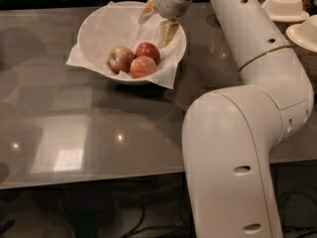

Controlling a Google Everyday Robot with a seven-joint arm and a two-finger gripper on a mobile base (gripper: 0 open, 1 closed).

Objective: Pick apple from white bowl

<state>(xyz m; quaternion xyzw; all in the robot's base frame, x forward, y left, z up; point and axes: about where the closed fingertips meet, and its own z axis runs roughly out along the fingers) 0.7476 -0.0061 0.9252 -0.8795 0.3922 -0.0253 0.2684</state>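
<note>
The white bowl (pixel 95 33) stands at the back of the table, lined with white paper whose corners hang over the rim. Three apples lie in it. The dark red apple (pixel 147 50) is the one at the back right, touching a yellow-green-and-red apple (pixel 120 58) and a lighter orange-pink apple (pixel 142 67). My gripper (pixel 158 23) hangs over the bowl's back right rim, just above and behind the dark red apple. It is open and empty, with one tan finger (pixel 168 32) pointing down near the apple.
My white arm (pixel 237 152) fills the right side of the view, reaching over the grey table (pixel 99 133). Stacked white disposable bowls (pixel 284 7) and another bowl (pixel 304 34) stand at the back right.
</note>
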